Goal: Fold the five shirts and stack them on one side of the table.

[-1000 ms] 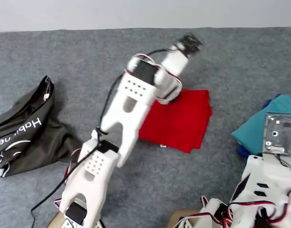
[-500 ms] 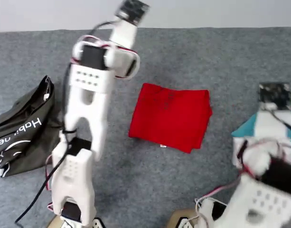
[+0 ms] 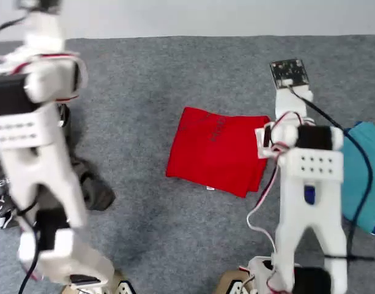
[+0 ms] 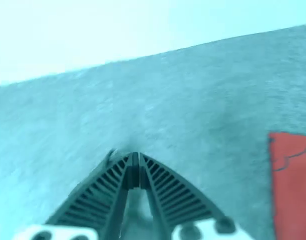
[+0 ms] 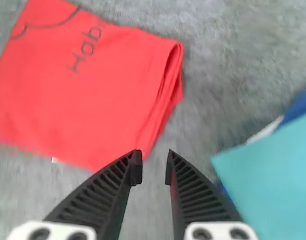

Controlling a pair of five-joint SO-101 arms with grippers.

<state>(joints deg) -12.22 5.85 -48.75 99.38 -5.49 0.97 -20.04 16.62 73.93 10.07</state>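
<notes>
The folded red shirt (image 3: 215, 156) lies mid-frame in the high view on the grey table (image 3: 175, 79). The right arm (image 3: 306, 184) stands over its right edge, hiding part of it. The right gripper (image 5: 153, 167) hangs empty, tips slightly apart, above bare table just beside the shirt's folded edge. A teal shirt (image 3: 366, 177) lies at the right edge, over blue cloth (image 5: 300, 102). At the left, the left arm (image 3: 34, 141) covers most of a dark shirt (image 3: 92, 190). The left gripper (image 4: 135, 162) has its 2 tips pressed together, empty.
</notes>
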